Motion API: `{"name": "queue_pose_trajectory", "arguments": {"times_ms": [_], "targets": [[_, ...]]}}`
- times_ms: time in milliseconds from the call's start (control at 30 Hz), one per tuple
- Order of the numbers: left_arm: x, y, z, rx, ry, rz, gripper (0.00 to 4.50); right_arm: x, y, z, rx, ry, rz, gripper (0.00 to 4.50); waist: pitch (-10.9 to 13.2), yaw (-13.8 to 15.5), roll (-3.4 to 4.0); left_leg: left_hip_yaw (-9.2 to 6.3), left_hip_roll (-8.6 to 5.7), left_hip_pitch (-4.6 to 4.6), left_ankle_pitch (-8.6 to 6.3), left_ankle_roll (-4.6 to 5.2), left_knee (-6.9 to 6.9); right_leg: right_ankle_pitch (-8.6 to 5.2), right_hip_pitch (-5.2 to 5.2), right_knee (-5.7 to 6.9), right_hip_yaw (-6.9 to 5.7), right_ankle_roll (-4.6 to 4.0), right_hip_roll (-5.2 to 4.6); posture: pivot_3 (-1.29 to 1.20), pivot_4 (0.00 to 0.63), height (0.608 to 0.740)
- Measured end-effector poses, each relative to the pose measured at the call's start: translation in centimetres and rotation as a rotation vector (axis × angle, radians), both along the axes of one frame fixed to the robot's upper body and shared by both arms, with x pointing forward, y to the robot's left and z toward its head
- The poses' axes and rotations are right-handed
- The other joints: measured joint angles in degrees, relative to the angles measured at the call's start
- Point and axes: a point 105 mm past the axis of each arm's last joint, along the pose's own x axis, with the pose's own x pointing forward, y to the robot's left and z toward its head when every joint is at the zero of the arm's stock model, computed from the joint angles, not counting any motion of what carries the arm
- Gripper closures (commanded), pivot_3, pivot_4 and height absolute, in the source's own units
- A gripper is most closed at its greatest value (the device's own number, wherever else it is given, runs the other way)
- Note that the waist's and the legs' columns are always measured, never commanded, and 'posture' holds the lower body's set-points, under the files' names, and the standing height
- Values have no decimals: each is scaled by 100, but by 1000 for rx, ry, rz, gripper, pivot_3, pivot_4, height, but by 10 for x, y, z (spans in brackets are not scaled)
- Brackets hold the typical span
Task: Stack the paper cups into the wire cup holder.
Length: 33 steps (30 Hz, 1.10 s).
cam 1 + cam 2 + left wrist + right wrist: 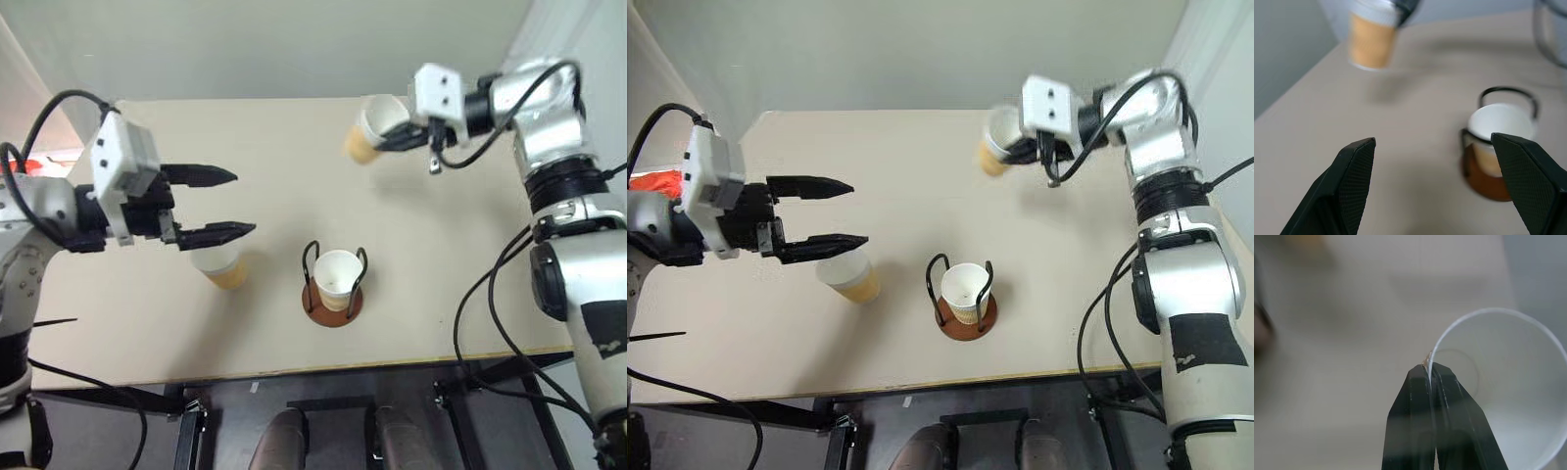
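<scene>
Pinching a tapered paper cup's (1508,391) thin white rim, right gripper (1431,369) hangs above table.

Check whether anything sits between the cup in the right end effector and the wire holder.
Nothing visible does. The right end effector holds a paper cup by its rim above the table; bare tabletop lies between it and the wire cup holder, which already has one cup inside.

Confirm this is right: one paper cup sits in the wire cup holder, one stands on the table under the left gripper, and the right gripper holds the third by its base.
Not quite. The right gripper pinches the third cup by its rim, not its base; the right wrist view shows this. The rest stands: one cup sits in the wire cup holder, another on the table under the left gripper.
</scene>
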Motion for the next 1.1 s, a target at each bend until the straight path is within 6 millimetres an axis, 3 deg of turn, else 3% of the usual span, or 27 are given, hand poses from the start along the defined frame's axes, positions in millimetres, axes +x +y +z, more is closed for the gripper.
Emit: {"name": "queue_pose_trajectory", "arguments": {"times_ms": [67, 133, 233, 300, 533, 700, 867, 1100], "targets": [[-13, 6, 0, -5, 55, -46, 350, -32, 4, 3, 6, 33, 125, 4439, 0, -5, 0, 0, 15, 5, 18, -64, 5, -29, 11, 6, 11, -33, 29, 0, 150, 740], [-23, 9, 3, -18, 86, -83, 350, -53, 10, -1, -5, 77, 205, 4439, -1, 11, -1, -1, 32, 10, 14, -70, 7, -46, 17, 11, 13, -43, 41, 0, 150, 740], [-31, 12, -1, -5, 137, -110, 350, -67, 17, -14, -57, 109, 252, 4439, -1, 12, -1, -1, 49, 20, 9, -65, 7, -47, 16, 21, 12, -44, 48, 0, 150, 740], [-32, 15, -7, 5, 179, -105, 350, -70, 12, -22, -93, 135, 247, 4439, 0, 14, -1, -1, 54, 23, -10, -20, 7, -48, 13, 32, 11, -45, 49, 0, 150, 740], [-35, 15, -19, 29, 217, -97, 350, -84, 8, -51, -210, 184, 289, 4439, -1, -36, -4, 5, 55, 70, 8, -20, 10, -70, 21, 98, 20, -84, 49, 0, 150, 740], [-34, 15, -21, 37, 217, -86, 350, -97, 17, -61, -241, 192, 363, 4439, -3, -69, -8, 6, 63, 91, 26, -19, -5, -76, 26, 112, 22, -94, 57, 0, 150, 740], [-33, 15, -21, 45, 201, -77, 350, -93, 28, -71, -270, 155, 371, 4439, -4, -80, -10, 5, 66, 94, 27, -19, -9, -82, 25, 113, 22, -104, 60, 0, 150, 740], [-33, 17, -25, 46, 212, -63, 350, -83, 27, -77, -300, 132, 326, 4439, -6, -78, -13, 6, 65, 85, 8, -25, -8, -94, 22, 110, 19, -126, 59, 0, 150, 740]]}}
